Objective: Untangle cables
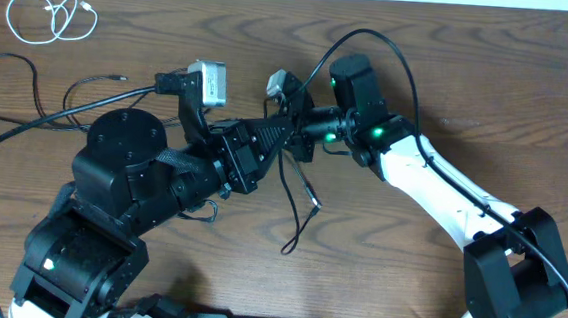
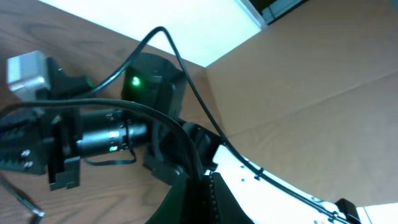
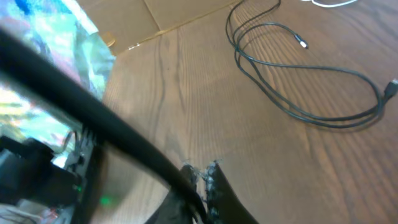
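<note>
The hanging black cable (image 1: 291,192) you're working on drops from mid-frame in the overhead view, where the two grippers meet, and its free end trails onto the wood just below. Your left gripper (image 1: 287,128) is closed on it. The right gripper (image 1: 299,139) is closed on the same cord right beside it, tips almost touching. The loose black cables (image 1: 36,92) lie looped at the left of the frame, running up to the left arm, and the white cable (image 1: 48,14) sits coiled in the upper left corner. All of it rests on a brown wood-grain table (image 1: 470,82). From the left wrist you get what the overhead hides: a cardboard wall (image 2: 311,81) standing at the table's far edge, a pale wall above it, and the dark cord running into the left fingers (image 2: 200,194). The right wrist shows its pinched tips (image 3: 208,179) at bottom centre, and a black loop (image 3: 298,81) on bare wood at upper right
</note>
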Robot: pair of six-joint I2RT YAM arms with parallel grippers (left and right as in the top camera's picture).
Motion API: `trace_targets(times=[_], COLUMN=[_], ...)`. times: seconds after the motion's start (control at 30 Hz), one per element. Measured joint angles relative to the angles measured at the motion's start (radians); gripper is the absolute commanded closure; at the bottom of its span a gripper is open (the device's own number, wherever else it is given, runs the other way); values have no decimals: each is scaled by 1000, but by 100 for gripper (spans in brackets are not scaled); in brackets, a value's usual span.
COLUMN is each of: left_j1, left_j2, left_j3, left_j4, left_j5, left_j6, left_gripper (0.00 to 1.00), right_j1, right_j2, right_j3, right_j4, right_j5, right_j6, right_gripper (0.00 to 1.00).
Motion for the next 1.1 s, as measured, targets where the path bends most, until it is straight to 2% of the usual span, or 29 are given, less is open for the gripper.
trace_targets(times=[0.13,0.27,0.5,0.63,0.9,1.1], left_j1=[0,0,0,0,0,0], left_j2=[0,0,4,5,6,6], left_j3=[0,0,0,0,-1,-1], left_j4=[-55,-82,-103,-108,-99,-95], left_j5=[-85,-212,-414,-520,-583,-613], left_j6=[3,3,3,3,2,2], left_gripper=[93,92,93,93,93,93], right_j1=[-17,-48,-63,-62,-15,46], right_j2=[0,0,0,-1,-1,-1], right_j3=[0,1,2,2,2,2], right_j4=[-16,-113,-314,-370,-385,-323], right_j5=[5,8,7,2,-3,5], right_j6=[82,123,121,110,106,128], right_gripper=[99,99,99,99,99,99])
